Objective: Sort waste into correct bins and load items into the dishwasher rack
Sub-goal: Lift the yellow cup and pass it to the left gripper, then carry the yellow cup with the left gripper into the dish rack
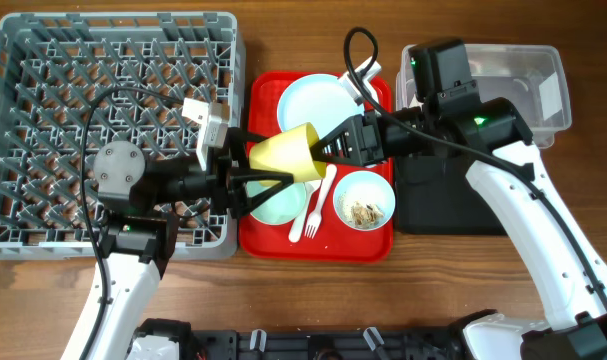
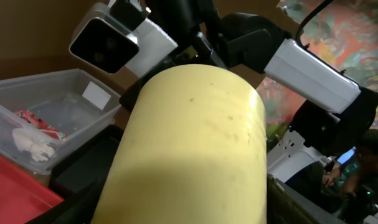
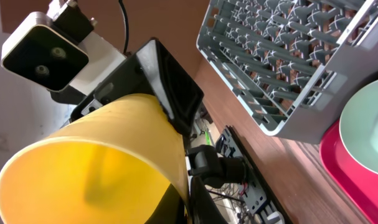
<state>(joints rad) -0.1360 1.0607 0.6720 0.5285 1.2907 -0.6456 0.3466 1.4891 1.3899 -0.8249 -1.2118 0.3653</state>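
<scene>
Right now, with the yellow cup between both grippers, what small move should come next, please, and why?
Probably ease the right gripper off the yellow cup: the left gripper brackets it above the red tray, with the dishwasher rack on that arm's side.

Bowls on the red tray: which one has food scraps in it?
The bowl beside the black tray, on the robot's right; beige crumbs lie in it. The other bowl, partly under the yellow cup, looks empty where it shows.

The yellow cup (image 1: 286, 152) hangs over the red tray (image 1: 263, 240), blocking access.
</scene>
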